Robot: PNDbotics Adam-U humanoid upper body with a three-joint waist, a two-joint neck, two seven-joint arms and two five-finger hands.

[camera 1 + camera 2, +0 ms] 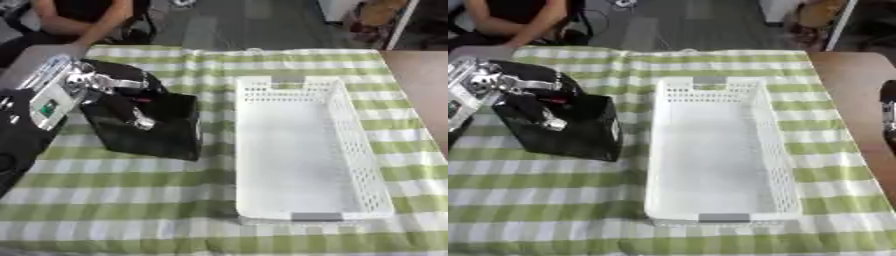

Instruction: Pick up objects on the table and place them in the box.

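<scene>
Left eye view: on the green-and-white checked tablecloth [131, 190], a deep black container [153, 130], open at the top, standing left of the white perforated box [306, 150] and just apart from its left wall. Long axis hard to judge, perhaps running from far-left to near-right, one corner pointing toward the near edge. Left hand [118, 97] over the object's far-left part, fingers spread open, reaching into its open top, apparently not gripping it, though the contact itself is blurred. Box lengthwise away from the robot, nothing visible inside.

Right eye view: same layout, object and hand [531, 100] shifted left. At the right edge, over the brown table [855, 100], a dark sliver of the right hand [888, 107]; open or closed, cannot tell.
</scene>
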